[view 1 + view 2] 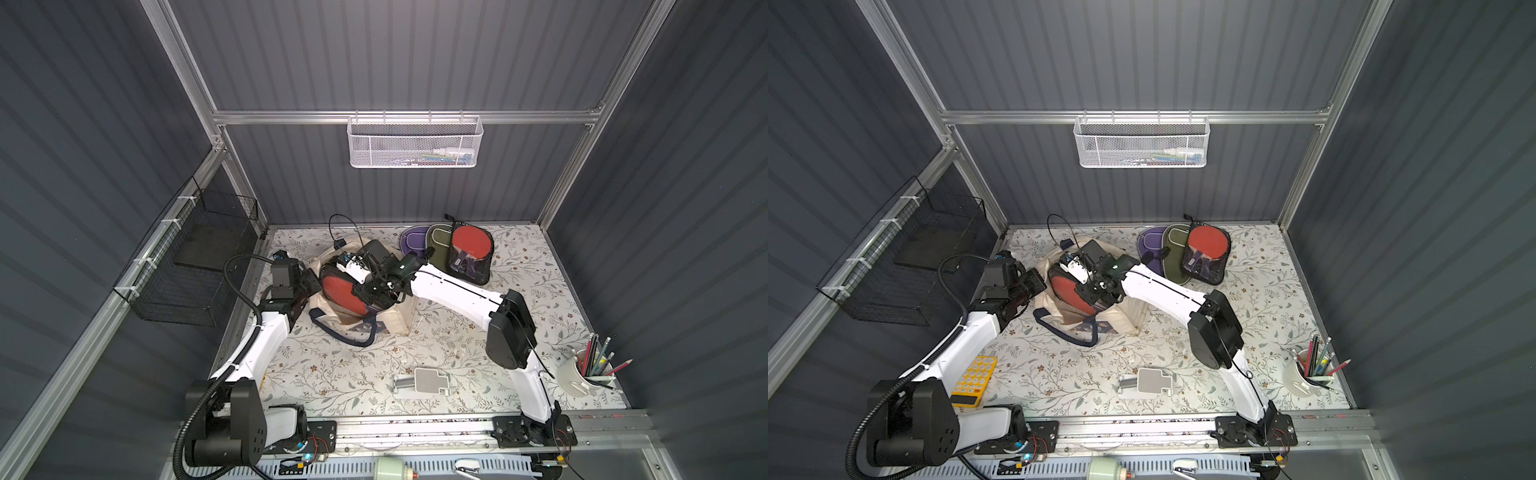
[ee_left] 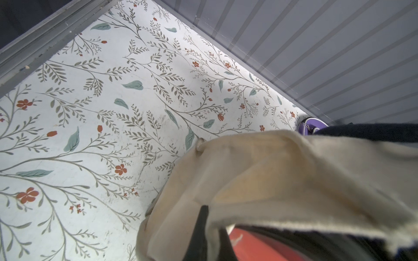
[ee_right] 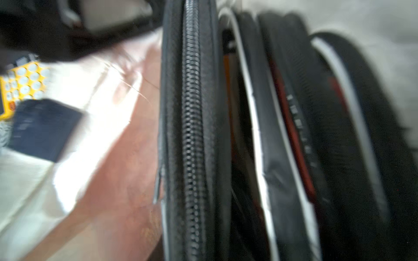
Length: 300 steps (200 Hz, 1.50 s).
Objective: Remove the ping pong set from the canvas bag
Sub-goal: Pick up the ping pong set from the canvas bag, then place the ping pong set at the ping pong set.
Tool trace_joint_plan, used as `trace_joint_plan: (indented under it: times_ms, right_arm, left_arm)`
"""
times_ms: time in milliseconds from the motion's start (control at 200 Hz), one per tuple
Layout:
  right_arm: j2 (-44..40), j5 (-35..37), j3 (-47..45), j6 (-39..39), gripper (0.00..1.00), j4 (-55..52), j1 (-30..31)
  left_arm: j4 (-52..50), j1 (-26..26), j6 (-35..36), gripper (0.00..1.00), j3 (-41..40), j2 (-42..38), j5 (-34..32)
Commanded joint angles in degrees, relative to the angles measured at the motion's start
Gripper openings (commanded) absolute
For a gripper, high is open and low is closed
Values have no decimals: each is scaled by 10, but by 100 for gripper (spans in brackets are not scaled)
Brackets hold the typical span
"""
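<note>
Cream canvas bag with navy strap handles (image 1: 402, 318): centre-left of a top view, mouth open. Red-faced, black zip-edged ping pong set (image 1: 337, 291): inside that mouth. My left pincer (image 1: 309, 286): fully closed on the bag's rim. My right pincer (image 1: 365, 291): at the set's zipped edge; I cannot tell its grip. Step, as I judge it: securing the set. Next move: confirm hold, lift clear.

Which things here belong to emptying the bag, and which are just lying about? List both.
Job: cream canvas bag with navy straps; red paddle in black zip case inside it; left gripper, shut on the rim; right gripper at the case.

Lying about: purple pouch; olive pouch; white cup of pencils; yellow calculator; white mesh basket.
</note>
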Motion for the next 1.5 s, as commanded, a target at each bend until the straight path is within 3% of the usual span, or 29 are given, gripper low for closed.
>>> trace_joint_plan:
  times_ms: [0, 1076, 1276, 1496]
  right_arm:
    - [-52, 35, 12, 2, 0, 11, -1]
    - [-259, 120, 17, 29, 0, 39, -10]
    - [-328, 129, -27, 56, 0, 52, -32]
    - [-435, 125, -145, 111, 0, 88, -77]
  left_arm:
    - [-44, 2, -4, 0, 13, 16, -18]
    - [-28, 5, -1, 0, 16, 39, -22]
    - [-27, 5, 3, 0, 15, 38, -24]
    - [-17, 5, 7, 0, 6, 35, -23]
